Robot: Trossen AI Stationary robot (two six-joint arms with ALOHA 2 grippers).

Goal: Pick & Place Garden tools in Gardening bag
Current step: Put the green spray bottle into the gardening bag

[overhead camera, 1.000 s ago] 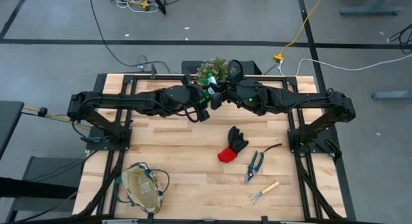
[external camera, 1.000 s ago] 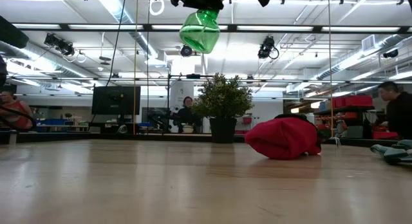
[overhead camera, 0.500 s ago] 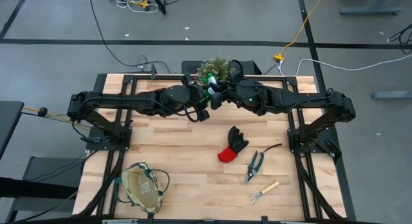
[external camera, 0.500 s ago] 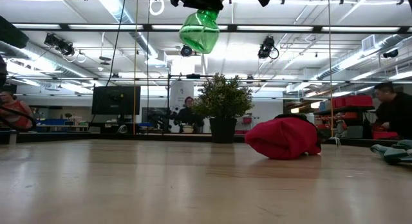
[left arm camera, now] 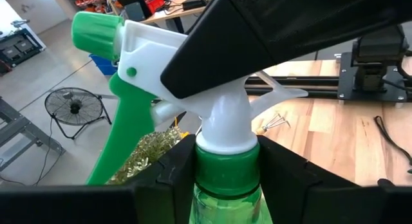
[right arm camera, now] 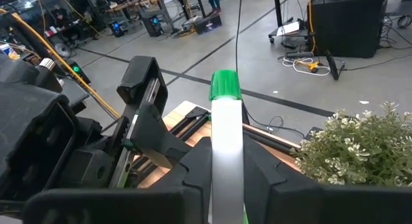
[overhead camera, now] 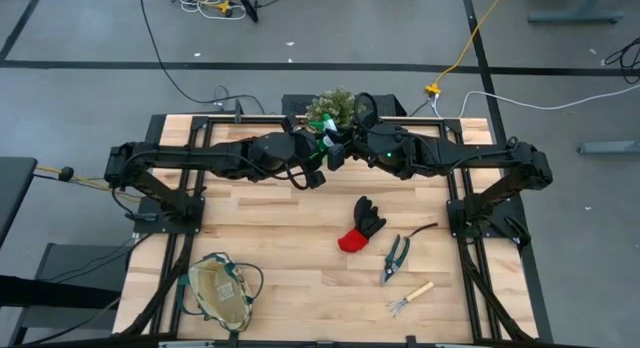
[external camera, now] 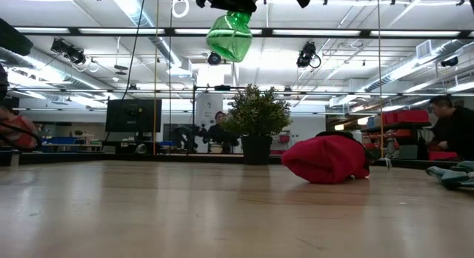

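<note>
Beyond the wooden table (overhead camera: 270, 238) a large workshop is seen, with people at benches far behind. Above the table's far middle, next to the potted plant (overhead camera: 335, 106), the green spray bottle (external camera: 230, 35) is held high in the air between both arms. The left gripper (left arm camera: 222, 179) is closed on the bottle's neck, its fingers (left arm camera: 170, 176) pressed to either side below the white collar. The right gripper (right arm camera: 225, 166) is closed around the white-and-green spray head, judging from the wrist view.

A hand-over appears to be under way. For it to go well, one grip should be kept firm until the other is released, and the bottle should be kept clear of the plant. It is then best carried by the left arm, since the gardening bag (overhead camera: 220, 290) lies at the near left corner, mouth up.

The bottle is translucent green with a white trigger head and green nozzle cap. The glove (overhead camera: 362, 225), shears (overhead camera: 396, 256) and one mini rake (overhead camera: 410, 296) lie on the right half, untouched.
</note>
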